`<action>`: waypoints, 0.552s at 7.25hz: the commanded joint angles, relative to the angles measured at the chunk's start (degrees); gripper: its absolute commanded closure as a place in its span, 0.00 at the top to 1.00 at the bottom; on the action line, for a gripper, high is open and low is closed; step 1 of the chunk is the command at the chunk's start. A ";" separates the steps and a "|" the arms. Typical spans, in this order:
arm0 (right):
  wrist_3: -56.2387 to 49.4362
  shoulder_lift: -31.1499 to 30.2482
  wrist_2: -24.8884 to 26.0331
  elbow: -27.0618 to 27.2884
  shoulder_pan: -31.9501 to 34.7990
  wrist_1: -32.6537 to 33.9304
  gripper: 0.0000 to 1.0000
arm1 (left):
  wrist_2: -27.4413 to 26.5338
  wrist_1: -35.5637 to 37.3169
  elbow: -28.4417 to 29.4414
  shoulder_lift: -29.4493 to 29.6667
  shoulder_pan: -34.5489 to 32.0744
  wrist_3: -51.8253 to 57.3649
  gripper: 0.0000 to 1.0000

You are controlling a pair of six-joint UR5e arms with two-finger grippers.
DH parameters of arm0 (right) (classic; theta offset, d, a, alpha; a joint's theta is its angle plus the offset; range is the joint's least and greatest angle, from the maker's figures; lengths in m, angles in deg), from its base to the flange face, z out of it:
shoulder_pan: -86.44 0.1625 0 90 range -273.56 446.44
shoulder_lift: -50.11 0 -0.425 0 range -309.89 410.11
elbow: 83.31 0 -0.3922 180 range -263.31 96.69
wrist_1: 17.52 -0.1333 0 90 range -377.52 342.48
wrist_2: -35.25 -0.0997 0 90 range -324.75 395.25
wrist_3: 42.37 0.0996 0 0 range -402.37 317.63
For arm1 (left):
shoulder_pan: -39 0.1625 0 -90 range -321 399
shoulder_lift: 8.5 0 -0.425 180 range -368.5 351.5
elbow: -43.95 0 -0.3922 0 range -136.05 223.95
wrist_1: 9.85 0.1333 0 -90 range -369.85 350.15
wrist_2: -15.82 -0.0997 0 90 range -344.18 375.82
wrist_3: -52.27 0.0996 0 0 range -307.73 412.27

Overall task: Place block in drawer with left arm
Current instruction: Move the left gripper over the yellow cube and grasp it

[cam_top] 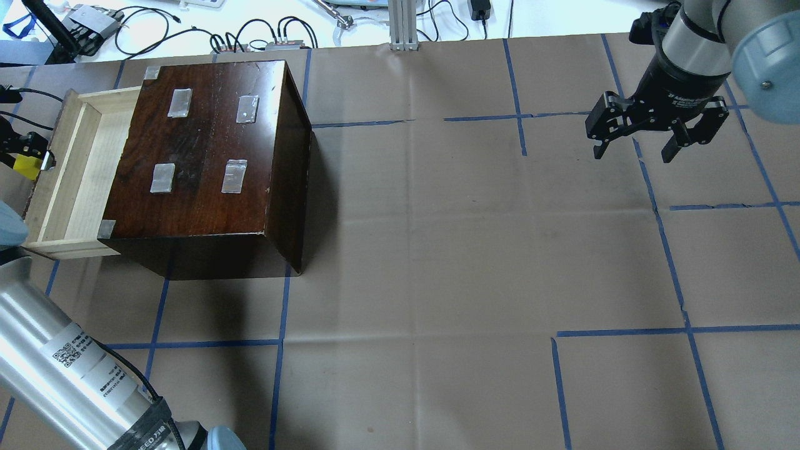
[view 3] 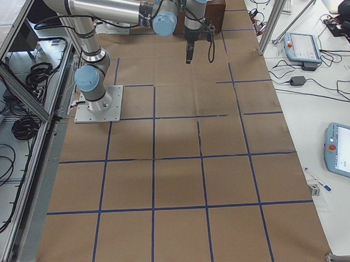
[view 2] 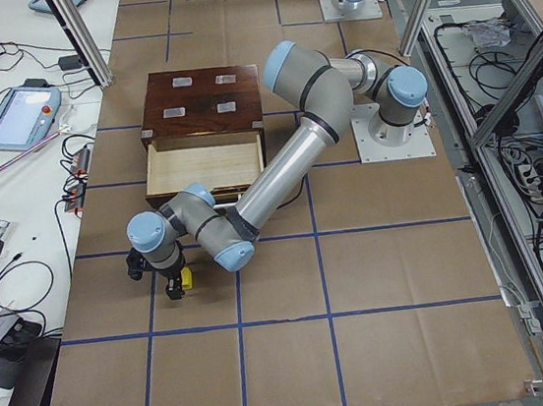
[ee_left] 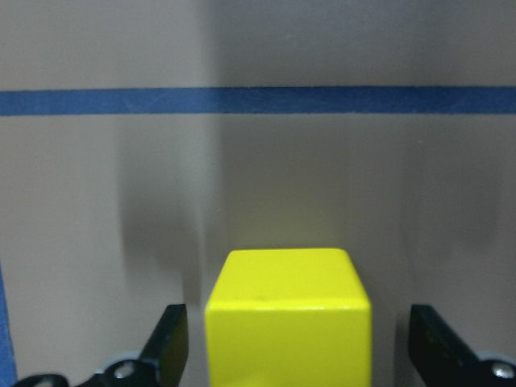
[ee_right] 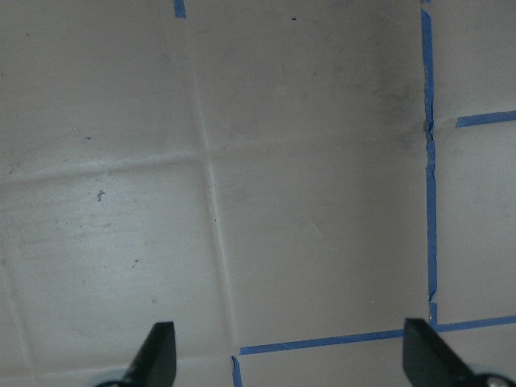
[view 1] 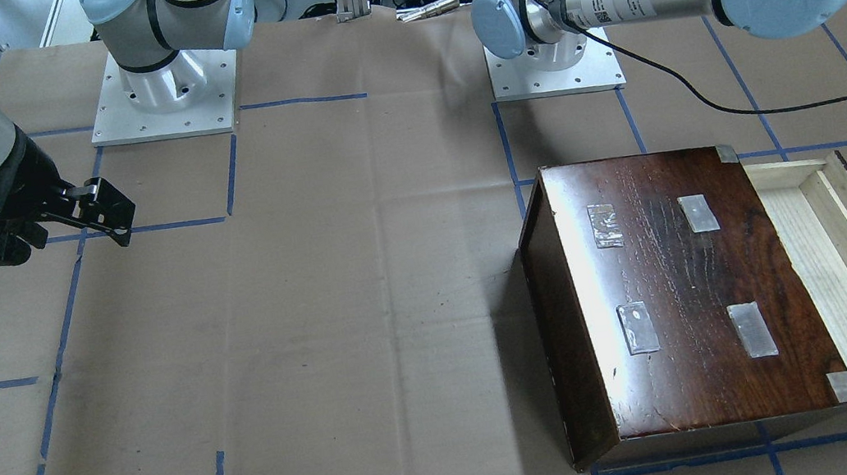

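Overhead exterior: one paper-covered table and two arms. The left arm reaches past the drawer front, and the right arm is parked well apart on the far side. One dark box has four tape patches on its top. Its one drawer is pulled out, with nothing visible inside. The left gripper is spread wide, low over the table, straddling the one yellow block. The wrist view shows a gap on each side, so there's no grip yet. The block sits on the paper just outside the drawer front. The right gripper is spread and empty. Progress is early: drawer ready, block lined up. Left to do: clamp, lift, carry over the drawer, release.
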 commanded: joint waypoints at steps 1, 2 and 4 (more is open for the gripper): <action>0.05 -0.03 0.00 0.03 0.00 0.00 1.00 | 0.62 -0.32 0.38 -0.30 -0.05 -0.04 0.06; -0.04 -0.03 0.00 0.03 0.00 0.00 1.00 | 0.53 -0.32 1.17 -0.47 -0.05 0.05 0.00; -0.04 -0.03 0.00 -0.06 0.00 0.00 1.00 | -0.08 -2.50 0.14 -7.81 -0.49 0.40 0.00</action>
